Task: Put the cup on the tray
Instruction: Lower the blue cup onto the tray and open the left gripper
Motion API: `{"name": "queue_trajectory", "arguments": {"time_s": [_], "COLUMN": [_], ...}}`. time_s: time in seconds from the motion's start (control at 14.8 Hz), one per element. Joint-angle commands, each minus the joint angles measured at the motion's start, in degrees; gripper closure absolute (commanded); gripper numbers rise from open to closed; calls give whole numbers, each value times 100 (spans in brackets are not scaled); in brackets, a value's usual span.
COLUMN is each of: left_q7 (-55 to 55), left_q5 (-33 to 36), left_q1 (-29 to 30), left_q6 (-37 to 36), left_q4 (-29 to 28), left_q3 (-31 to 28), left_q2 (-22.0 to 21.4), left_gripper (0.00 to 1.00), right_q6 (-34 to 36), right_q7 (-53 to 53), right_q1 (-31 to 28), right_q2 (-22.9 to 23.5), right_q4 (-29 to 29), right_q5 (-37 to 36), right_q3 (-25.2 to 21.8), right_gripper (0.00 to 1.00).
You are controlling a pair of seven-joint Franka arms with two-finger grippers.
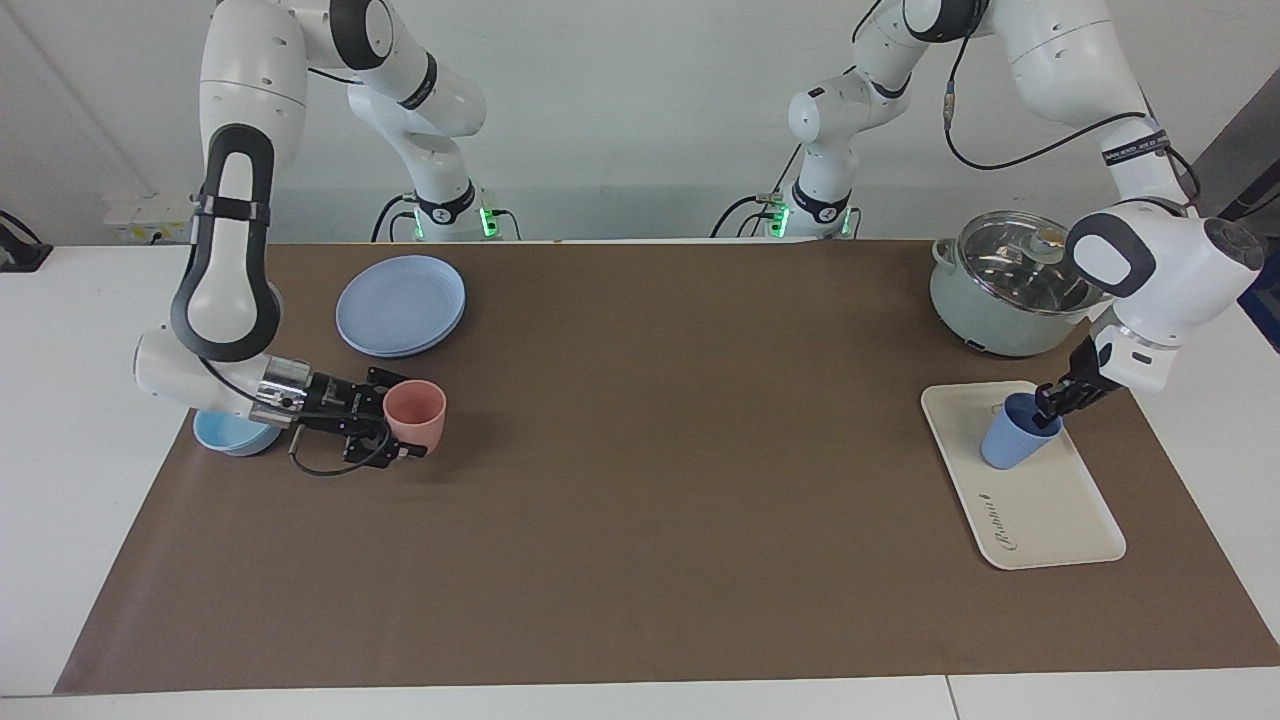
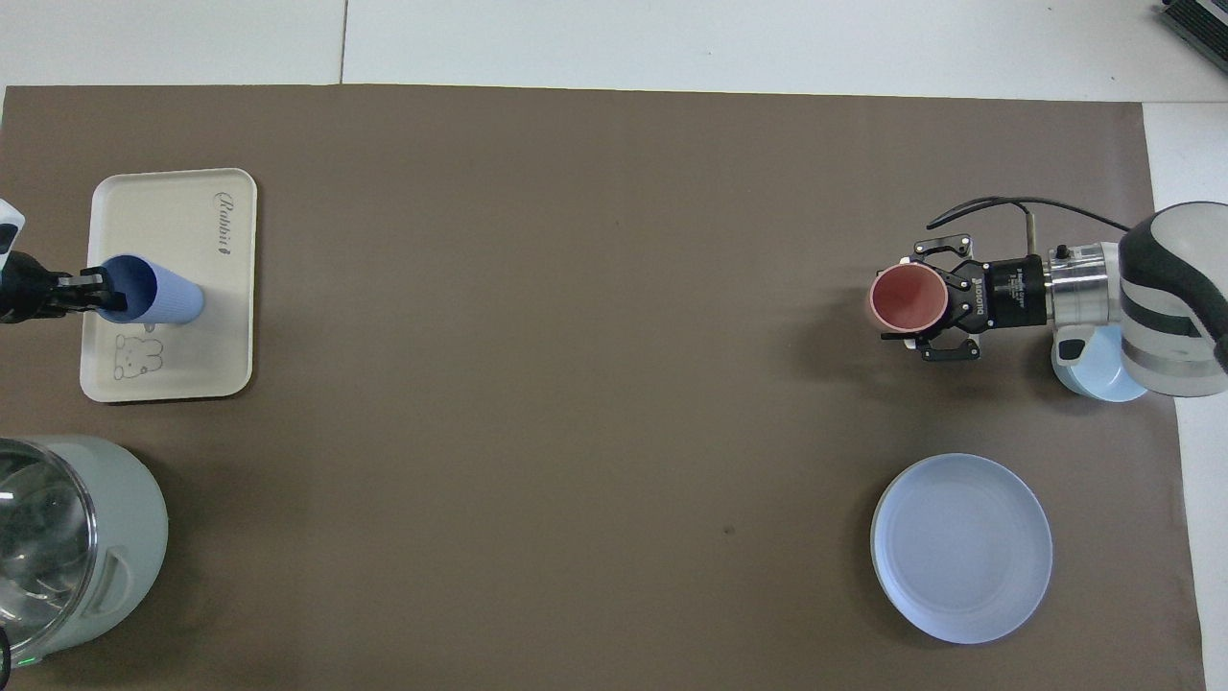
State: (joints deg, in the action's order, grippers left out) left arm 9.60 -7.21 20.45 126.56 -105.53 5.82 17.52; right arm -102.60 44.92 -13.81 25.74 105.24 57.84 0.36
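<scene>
1. Here, the periwinkle cup leans on the cream tray, near the middle of the tray's length.
2. The left gripper is opening at the cup's rim.
3. At the right arm's end, the right gripper is spread around the pink cup.

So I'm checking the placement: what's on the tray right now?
The blue cup is on the tray, tilted, with the left gripper at its rim. A bear drawing and lettering show on the bare part. The cup hides what lies under it.
</scene>
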Motion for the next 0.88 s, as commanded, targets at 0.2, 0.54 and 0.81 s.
{"name": "queue_trajectory", "arguments": {"time_s": [0.2, 0.54, 0.81], "left_q7": [121, 51, -554], "left_q5": [87, 712, 712], "left_q1": [-172, -998, -1665], "left_q6": [-1007, -2020, -2487], "left_q4": [576, 947, 771], "left_q3": [51, 68, 86], "left_q2": [-380, -784, -1162], "left_gripper": [0, 0, 0], "right_q6": [390, 355, 311], "right_q7": [-774, -897, -1247], "right_q1": [-420, -534, -509], "right_q2": [309, 405, 415], "right_q4": [-30, -56, -39], "right_q5": [79, 52, -114], "right_q3": [61, 52, 52], "right_gripper": [100, 100, 100]}}
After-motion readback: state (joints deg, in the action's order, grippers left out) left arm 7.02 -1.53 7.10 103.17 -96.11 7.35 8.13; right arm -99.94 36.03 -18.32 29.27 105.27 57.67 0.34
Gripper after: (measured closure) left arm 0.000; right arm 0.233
